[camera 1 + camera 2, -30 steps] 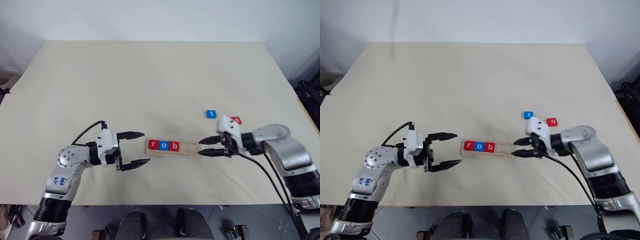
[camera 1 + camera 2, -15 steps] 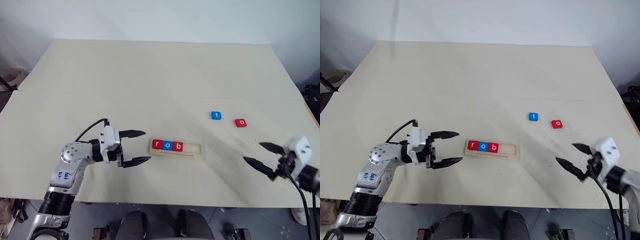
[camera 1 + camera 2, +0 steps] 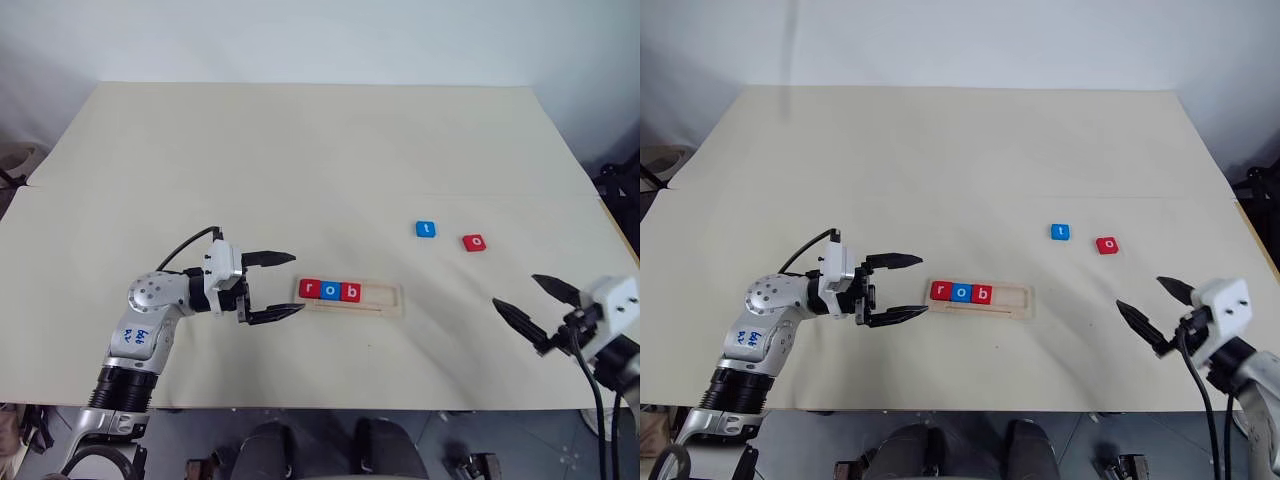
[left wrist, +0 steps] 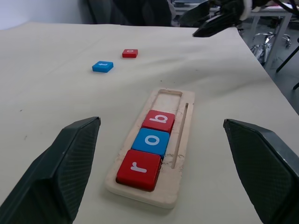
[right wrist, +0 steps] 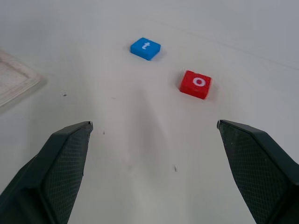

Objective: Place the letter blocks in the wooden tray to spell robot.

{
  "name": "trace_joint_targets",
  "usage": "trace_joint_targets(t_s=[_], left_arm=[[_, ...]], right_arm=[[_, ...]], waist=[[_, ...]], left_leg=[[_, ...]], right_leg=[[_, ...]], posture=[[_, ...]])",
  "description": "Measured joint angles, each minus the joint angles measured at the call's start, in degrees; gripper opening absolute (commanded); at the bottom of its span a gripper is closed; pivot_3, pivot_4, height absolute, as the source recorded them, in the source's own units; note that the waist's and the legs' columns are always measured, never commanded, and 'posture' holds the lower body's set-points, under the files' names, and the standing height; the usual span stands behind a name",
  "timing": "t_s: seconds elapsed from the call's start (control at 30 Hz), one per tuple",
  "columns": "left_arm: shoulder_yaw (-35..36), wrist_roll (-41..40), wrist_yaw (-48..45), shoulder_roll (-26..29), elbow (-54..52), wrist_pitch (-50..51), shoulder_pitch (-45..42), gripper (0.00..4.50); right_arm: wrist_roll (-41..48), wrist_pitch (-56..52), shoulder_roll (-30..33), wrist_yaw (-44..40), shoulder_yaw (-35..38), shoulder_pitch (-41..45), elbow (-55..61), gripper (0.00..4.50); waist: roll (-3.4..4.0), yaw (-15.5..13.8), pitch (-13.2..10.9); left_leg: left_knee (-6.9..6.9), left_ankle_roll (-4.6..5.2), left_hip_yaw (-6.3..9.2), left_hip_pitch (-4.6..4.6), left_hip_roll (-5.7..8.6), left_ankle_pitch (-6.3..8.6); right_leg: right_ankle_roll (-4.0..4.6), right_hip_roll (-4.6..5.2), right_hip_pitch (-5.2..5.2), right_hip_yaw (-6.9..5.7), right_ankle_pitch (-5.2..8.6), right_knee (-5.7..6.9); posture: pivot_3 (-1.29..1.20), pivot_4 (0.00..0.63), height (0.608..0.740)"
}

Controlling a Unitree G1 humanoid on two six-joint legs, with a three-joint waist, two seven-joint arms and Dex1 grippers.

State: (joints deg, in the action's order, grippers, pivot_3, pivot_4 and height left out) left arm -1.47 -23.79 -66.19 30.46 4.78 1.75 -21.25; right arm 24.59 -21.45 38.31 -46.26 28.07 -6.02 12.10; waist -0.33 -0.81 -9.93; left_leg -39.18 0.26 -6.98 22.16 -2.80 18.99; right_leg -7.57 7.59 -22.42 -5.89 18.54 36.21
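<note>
Three letter blocks sit in the wooden tray (image 3: 351,299): a red r (image 3: 309,289), a blue o (image 3: 329,291) and a red b (image 3: 350,292), edge to edge at the tray end nearest the left gripper (image 3: 285,284). The tray is a long, narrow strip of pale wood with rounded corners and a shallow recessed slot; its long axis runs left to right, in line with the left gripper's reach. A thin groove runs along the slot's near side. The far part of the slot is bare wood.

The left gripper stands just off the tray's r end, its two black fingers spread wide and holding nothing; the finger pads show a fine cross-hatched texture.

Beyond the tray's bare end, well apart from it, a blue t (image 3: 426,229) and a red o (image 3: 474,242) lie flat on the cream table (image 3: 300,150), near each other but not touching. All tiles are flat rounded squares with white lowercase letters.

The right gripper (image 3: 540,310) hangs near the table's front right edge, fingers parted and empty, with both loose tiles ahead of it. Its arm is cut off by the picture's edge.
</note>
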Motion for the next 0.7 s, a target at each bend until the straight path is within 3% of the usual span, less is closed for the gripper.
trace_joint_targets(t_s=[0.23, 0.43, 0.7], left_arm=[[-0.08, 0.43, 0.33, -0.39, 0.0, -0.03, -0.17, 4.5], [-0.1, 0.5, 0.69, -0.43, -0.61, 0.08, -0.05, 4.5], [-0.04, 0.5, 1.2, -0.4, -1.75, 0.09, -0.03, 4.5]], right_arm=[[-3.99, -13.94, 0.79, 13.22, -9.01, 23.07, -8.68, 4.47], [-5.23, -16.4, -0.16, 14.32, -15.17, 27.43, -12.72, 4.47], [-5.2, -18.82, 0.39, 13.25, -16.47, 28.93, -12.79, 4.47]], waist=[[0.0, 0.68, 0.0], [0.01, 0.66, 0.0], [0.01, 0.83, 0.0]], left_leg=[[-0.02, -0.03, -0.01, 0.08, -0.01, -0.02], [-0.02, -0.02, -0.12, 0.2, 0.03, -0.02], [-0.02, -0.03, -0.12, 0.2, 0.0, -0.02]], right_leg=[[0.07, 0.02, -0.07, -0.09, 0.03, 0.14], [0.03, 0.04, -0.07, -0.13, 0.01, -0.04], [0.03, 0.02, -0.07, -0.13, 0.01, -0.02]], posture=[[0.0, 0.15, 0.74], [0.0, 0.15, 0.74], [0.0, 0.15, 0.74]])
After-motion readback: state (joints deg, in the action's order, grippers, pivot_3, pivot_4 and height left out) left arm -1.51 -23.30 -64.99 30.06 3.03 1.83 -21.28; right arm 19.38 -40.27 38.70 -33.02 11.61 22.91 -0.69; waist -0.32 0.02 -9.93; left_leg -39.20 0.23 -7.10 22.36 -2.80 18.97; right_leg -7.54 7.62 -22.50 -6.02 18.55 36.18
